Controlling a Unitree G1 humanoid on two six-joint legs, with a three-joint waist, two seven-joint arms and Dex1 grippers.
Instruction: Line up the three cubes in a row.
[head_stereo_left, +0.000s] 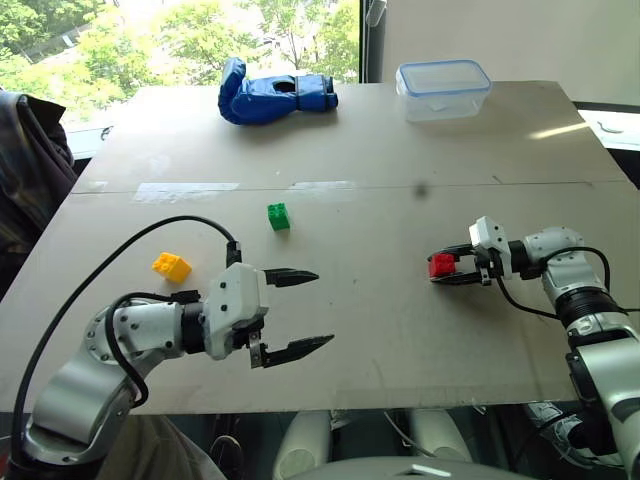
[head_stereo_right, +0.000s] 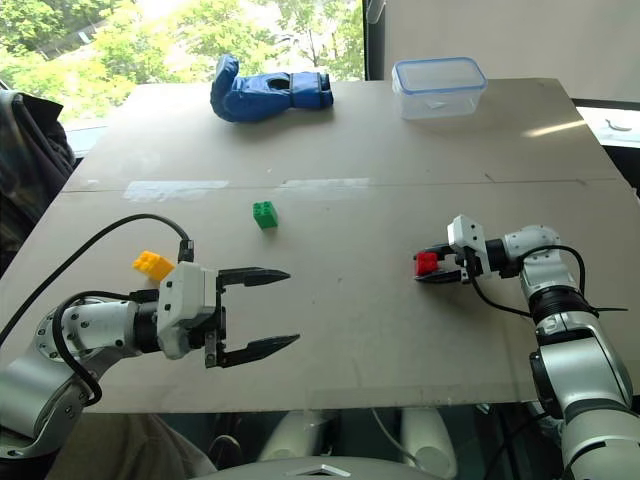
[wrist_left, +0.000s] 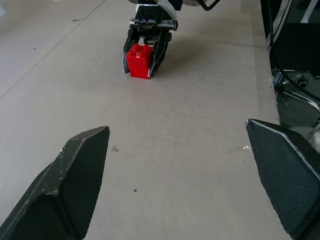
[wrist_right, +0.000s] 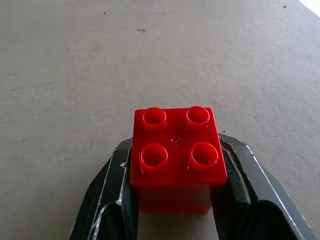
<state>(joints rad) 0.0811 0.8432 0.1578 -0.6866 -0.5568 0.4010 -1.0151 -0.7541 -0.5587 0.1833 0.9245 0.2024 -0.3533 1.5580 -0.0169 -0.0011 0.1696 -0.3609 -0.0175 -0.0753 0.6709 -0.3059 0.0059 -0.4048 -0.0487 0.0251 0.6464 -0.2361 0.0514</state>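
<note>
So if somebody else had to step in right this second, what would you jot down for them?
Right tool: shut on the red cube, low over the table, on the robot's right.
Left tool: open, holding nothing, pointing across toward the right tool.
Green cube: alone near the table's middle.
Yellow cube: on the robot's left, beside the left arm.
Done: red cube gripped.
Left: no row yet; the three cubes lie spread apart and must be brought into one line.
</note>
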